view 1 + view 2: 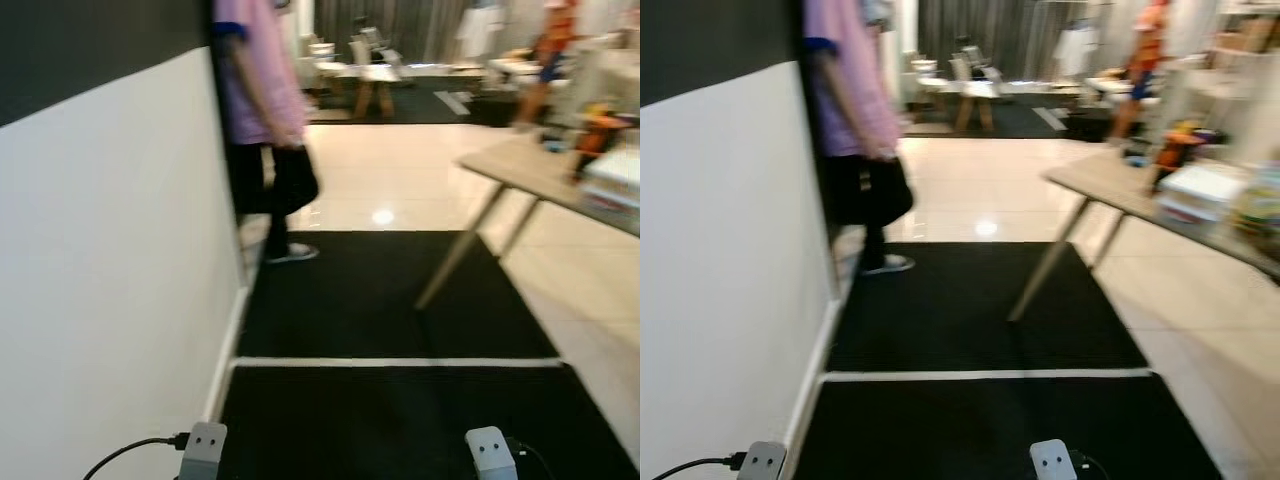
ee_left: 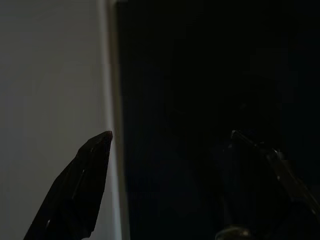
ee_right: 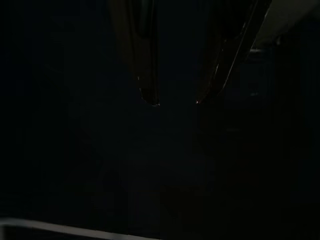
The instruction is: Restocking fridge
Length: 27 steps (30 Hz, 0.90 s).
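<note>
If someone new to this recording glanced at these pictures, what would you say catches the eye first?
Most striking is the person in a pink top and dark trousers, standing ahead at the far edge of the black mat, close to the white wall on the robot's left. To the right, a wooden table on slanted legs carries blurred boxes and colourful items. Both arms hang low over the mat, with the left gripper beside the wall's base.

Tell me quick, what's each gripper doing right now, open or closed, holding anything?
Left gripper: open, holding nothing, hanging beside the white wall.
Right gripper: open, nothing between its fingers, hanging over the dark mat.
</note>
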Available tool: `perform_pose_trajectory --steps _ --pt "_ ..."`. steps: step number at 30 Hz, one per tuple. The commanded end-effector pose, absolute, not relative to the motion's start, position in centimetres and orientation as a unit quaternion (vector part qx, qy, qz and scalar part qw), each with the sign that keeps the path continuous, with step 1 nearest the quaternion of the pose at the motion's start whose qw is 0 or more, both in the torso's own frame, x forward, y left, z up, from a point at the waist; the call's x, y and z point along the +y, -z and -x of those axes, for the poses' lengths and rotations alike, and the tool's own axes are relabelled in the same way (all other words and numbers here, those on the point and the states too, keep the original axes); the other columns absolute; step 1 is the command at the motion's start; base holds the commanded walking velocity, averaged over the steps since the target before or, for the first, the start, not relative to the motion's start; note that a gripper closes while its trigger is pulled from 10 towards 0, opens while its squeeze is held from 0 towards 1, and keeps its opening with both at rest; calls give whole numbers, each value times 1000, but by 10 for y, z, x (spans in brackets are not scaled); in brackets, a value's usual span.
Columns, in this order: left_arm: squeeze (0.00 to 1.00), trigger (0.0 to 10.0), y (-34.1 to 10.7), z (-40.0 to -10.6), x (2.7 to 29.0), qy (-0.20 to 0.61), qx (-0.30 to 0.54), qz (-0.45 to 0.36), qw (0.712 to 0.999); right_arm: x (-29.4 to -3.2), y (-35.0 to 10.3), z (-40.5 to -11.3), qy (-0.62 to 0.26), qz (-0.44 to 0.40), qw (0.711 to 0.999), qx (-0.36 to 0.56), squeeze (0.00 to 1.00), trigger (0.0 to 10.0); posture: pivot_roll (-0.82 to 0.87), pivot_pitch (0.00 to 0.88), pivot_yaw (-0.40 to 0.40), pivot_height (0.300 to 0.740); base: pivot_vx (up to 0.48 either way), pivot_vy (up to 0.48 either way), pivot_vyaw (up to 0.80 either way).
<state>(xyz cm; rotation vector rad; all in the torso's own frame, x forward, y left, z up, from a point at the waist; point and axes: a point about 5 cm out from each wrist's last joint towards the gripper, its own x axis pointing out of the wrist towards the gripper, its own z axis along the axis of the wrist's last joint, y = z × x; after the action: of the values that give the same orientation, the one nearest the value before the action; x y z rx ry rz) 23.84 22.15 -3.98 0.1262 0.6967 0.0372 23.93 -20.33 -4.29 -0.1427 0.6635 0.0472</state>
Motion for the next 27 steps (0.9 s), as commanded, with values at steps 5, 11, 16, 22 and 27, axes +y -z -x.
perform_pose_trajectory --steps 5,11,16,22,27 --pt "0 10000 46 -230 222 -17 355 -65 932 -201 46 -236 -20 58 941 333 0 10000 -59 92 -9 740 0 0 -800" --pt "0 10000 45 -230 221 -15 351 -63 934 -202 46 -236 -21 57 941 333 0 10000 -60 89 -9 740 0 0 -800" --pt "0 10000 45 -230 220 -15 348 -69 935 -202 46 -236 -22 57 941 333 0 10000 -56 79 -15 740 0 0 -800" --pt "0 10000 46 -229 219 -19 345 -60 937 -201 45 -238 -27 59 941 332 0 10000 -55 74 -21 740 0 0 -800" --pt "0 10000 47 -228 218 -19 343 -59 937 -200 44 -239 -29 61 941 332 0 10000 -53 70 -27 740 0 0 -800"
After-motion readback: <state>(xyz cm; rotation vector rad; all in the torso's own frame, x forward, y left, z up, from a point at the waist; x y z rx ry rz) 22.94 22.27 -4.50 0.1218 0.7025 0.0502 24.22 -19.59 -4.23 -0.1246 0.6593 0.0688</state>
